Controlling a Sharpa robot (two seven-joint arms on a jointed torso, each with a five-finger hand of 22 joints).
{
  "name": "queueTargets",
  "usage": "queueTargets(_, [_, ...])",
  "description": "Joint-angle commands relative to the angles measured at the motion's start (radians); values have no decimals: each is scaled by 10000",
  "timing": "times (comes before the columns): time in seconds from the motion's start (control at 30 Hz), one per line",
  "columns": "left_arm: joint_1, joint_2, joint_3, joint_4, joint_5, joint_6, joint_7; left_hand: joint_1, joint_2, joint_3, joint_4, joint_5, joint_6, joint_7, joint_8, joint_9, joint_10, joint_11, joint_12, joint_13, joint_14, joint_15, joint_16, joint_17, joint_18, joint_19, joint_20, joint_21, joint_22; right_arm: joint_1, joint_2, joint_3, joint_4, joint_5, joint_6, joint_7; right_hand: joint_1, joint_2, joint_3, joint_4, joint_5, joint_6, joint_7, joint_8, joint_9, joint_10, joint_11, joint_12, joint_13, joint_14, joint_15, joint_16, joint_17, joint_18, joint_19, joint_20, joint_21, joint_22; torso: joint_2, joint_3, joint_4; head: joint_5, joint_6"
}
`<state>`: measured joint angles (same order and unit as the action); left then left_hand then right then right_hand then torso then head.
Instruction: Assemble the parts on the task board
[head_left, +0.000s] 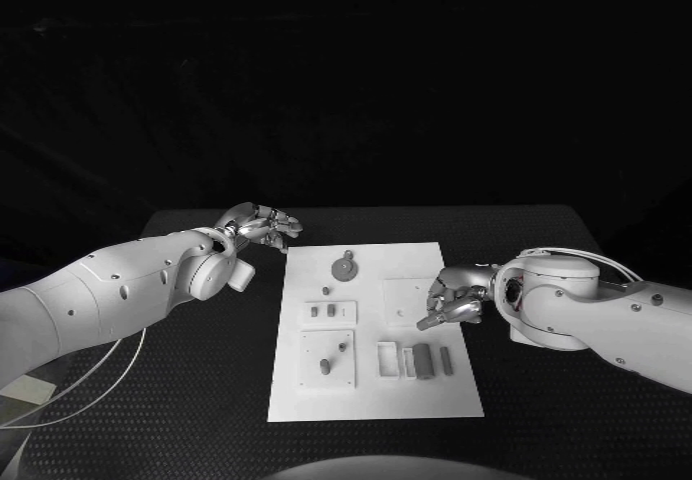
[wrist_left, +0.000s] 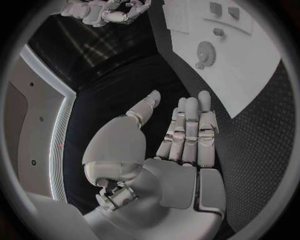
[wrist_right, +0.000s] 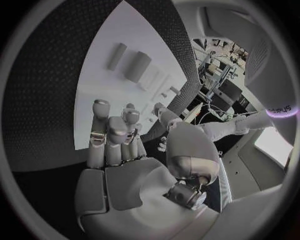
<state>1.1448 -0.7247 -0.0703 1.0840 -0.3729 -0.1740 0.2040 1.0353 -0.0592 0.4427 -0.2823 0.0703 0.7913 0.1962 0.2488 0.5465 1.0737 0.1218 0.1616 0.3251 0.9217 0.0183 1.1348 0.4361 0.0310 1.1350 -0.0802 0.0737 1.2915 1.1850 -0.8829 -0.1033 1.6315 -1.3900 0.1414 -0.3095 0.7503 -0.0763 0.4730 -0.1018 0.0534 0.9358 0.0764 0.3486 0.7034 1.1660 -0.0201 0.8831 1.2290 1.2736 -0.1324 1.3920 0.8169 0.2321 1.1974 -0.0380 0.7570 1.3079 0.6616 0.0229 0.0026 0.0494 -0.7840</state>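
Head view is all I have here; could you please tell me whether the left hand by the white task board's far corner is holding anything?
Observer: No. The left wrist view shows the silver left hand with an empty palm and its fingers straight, side by side.
Operator: Thank you. Is the right hand carrying a part?
Observer: No. The right wrist view shows the silver right hand with a bare palm, its fingers reaching over the flat white task board.
Operator: And the round grey part near the left hand?
Observer: From the left wrist, that round grey part has a toothed rim, like a gear, and lies flat on the board.
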Motion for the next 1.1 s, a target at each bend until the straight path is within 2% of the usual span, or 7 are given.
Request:
queueTargets(0.03, [11, 40, 8, 29, 55, 192, 123, -82, 2, -56, 24, -62, 29, 82, 47, 17, -110, 31, 57, -10, 43, -14, -47, 9, 195, 30, -15, -51, 4, -4, 3, -77, -47, 465, 660, -406, -177, 30, -58, -14, -29, 303, 74, 57, 56, -16, -78, 105, 33, -82, -29, 27, 40, 297, -67, -11, 37, 215, -25, -19, -14, -13, -86])
queueTargets(0.1, [11, 31, 8, 35, 55, 191, 125, -84, 3, -56, 23, -62, 28, 82, 47, 17, -111, 31, 58, -10, 42, -14, -47, 9, 196, 29, -15, -51, 4, -4, 29, -146, -104, 543, 702, -417, -315, 57, -68, -28, -30, 402, 34, 61, 98, 21, -115, 171, 63, -79, -66, 50, 83, 297, -74, -20, 59, 215, -12, -15, 7, -37, -76])
queueTargets(0.33, [11, -16, 8, 52, 55, 185, 118, -91, 3, -60, 22, -61, 26, 82, 48, 17, -115, 32, 61, -11, 40, -14, -48, 9, 196, 27, -15, -52, 4, -23, 331, -580, -499, 818, 625, -420, -1014, 6, -31, 287, -28, 574, -27, -24, 188, 77, -175, 355, 155, -74, -123, 101, 208, 297, -93, -59, 103, 206, -1, -14, -2, -99, -110])
queueTargets(0.67, [11, -3, 8, 49, 55, 212, 114, -103, 3, -65, 23, -61, 25, 83, 49, 17, -118, 32, 65, -11, 38, -13, -50, 9, 195, 25, -15, -52, 4, -343, 706, -634, -871, 922, 666, -424, -1407, -106, 133, 553, -28, 630, -45, -133, 259, 54, -195, 442, 198, -75, -144, 131, 308, 297, -107, -109, 163, 213, -1, 1, 8, -119, -177])
queueTargets(0.8, [11, 1, 8, 56, 55, 239, 100, -91, 25, -54, 18, -54, 23, 81, 50, 17, -123, 31, 70, -12, 37, -15, -50, 9, 199, 24, -19, -52, 3, -430, 869, -756, -1027, 1232, 622, -412, -1528, -109, 192, 620, -26, 517, -8, -286, 207, 38, -163, 457, 201, -87, -116, 126, 339, 297, -134, -122, 188, 217, -7, -6, -16, -118, -202])
queueTargets(0.93, [11, -5, 8, 61, 55, 250, 106, -114, 30, -60, 28, -57, 18, 83, 50, 17, -129, 32, 75, -13, 36, -14, -51, 9, 196, 23, -16, -52, 3, -551, 994, -780, -1103, 1237, 607, -408, -1544, -93, 205, 623, -27, 515, -2, -308, 198, 34, -156, 459, 201, -90, -109, 124, 345, 297, -142, -123, 194, 218, 0, 10, -8, -97, -216])
queueTargets(1.1, [11, -13, 8, 57, 55, 256, 105, -158, 28, -76, 43, -61, 14, 86, 52, 16, -138, 35, 84, -15, 34, -11, -52, 10, 194, 20, -13, -52, 3, -695, 1059, -797, -1170, 1117, 545, -413, -1542, -57, 230, 595, -26, 519, 7, -341, 185, 24, -147, 458, 198, -99, -99, 118, 355, 297, -160, -124, 205, 219, -5, -6, 2, -128, -226])
